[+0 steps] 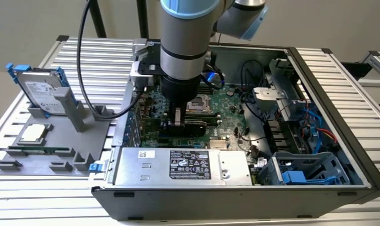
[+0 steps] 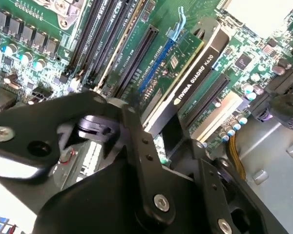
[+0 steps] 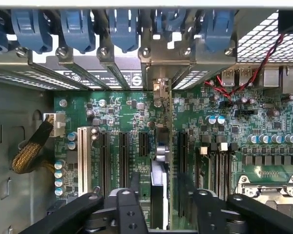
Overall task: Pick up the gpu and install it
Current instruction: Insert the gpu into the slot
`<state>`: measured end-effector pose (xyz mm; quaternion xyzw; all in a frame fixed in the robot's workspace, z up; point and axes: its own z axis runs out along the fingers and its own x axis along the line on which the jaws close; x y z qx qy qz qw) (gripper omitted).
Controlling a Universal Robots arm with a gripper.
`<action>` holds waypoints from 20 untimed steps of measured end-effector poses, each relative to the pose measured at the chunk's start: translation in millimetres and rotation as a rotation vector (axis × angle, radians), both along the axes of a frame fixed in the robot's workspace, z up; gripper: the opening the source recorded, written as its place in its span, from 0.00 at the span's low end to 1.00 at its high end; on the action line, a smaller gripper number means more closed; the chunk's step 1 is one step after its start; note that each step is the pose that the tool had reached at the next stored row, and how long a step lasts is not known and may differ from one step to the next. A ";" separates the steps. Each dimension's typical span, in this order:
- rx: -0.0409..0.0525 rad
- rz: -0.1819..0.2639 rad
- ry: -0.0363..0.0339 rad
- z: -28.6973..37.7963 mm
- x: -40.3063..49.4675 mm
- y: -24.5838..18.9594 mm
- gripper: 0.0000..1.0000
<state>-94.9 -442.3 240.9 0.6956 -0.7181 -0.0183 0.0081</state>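
We see the gpu [image 2: 193, 80] standing on edge among the expansion slots of the motherboard [image 1: 231, 106], inside the open computer case [image 1: 340, 141] that lies on its side on the tabletop [image 1: 347, 70]. In the second wrist view its black cooler face and green board run along a blue-tipped slot [image 2: 158, 61], with a long black slot [image 2: 136, 53] beside it; we cannot tell whether the card is fully seated. In the first wrist view the gpu [image 3: 158, 195] appears edge-on, in line with its silver bracket [image 3: 158, 87] at the case's rear wall, beneath a row of blue retaining clips [image 3: 122, 24]. Our pincer [image 3: 158, 197] is down over the card, its black fingers [image 3: 129, 204] on either side of the top edge and open around it. In the exterior view the pincer [image 1: 177, 123] hangs from the arm [image 1: 185, 42] over the middle of the motherboard, with the gpu [image 1: 193, 128] a dark block just below it. Nearer the camera in the case sits the silver power supply [image 1: 184, 167], and at the exterior view's right a blue-grey drive cage [image 1: 303, 169]. At the exterior view's left, a grey fixture tray [image 1: 52, 141] holds an upright hard drive [image 1: 43, 92] with blue rails, a processor [image 1: 34, 134] and a memory stick [image 1: 39, 150].
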 end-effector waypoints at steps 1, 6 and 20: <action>-0.0002 0.000 0.0002 1.4 0.0 0.0 1.00; -0.0003 0.000 0.0003 24.2 0.0 0.0 1.00; -0.0001 0.000 0.0002 42.6 0.1 0.0 0.00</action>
